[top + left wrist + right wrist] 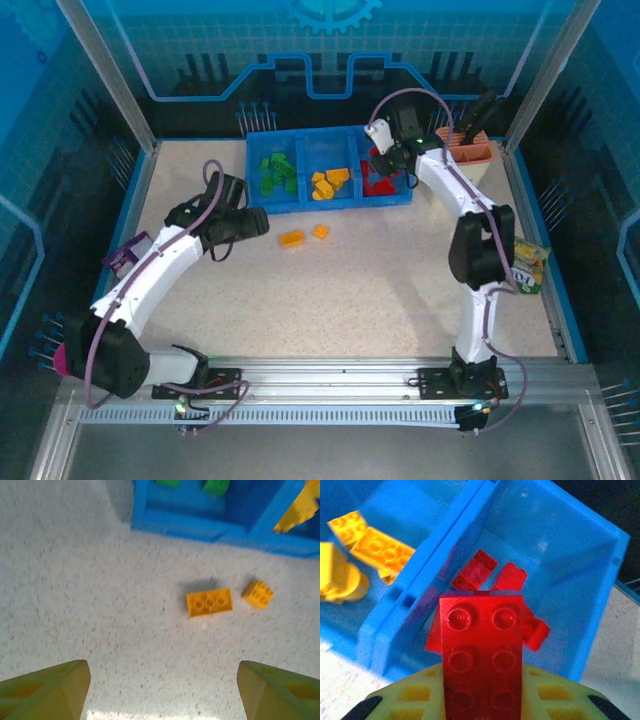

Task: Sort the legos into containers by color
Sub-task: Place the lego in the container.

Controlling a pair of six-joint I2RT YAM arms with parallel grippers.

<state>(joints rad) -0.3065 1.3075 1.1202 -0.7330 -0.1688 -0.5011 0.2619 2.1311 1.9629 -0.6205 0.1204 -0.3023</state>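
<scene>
Gripping red brick, studs up, in right gripper over tray's red compartment. Hovering left gripper high, jaws wide, near two orange bricks.

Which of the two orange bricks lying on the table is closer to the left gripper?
The longer rectangular brick; the small square brick sits to its right, farther from the open left gripper.

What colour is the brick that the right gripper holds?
Red. The brick shows best in the right wrist view.
</scene>
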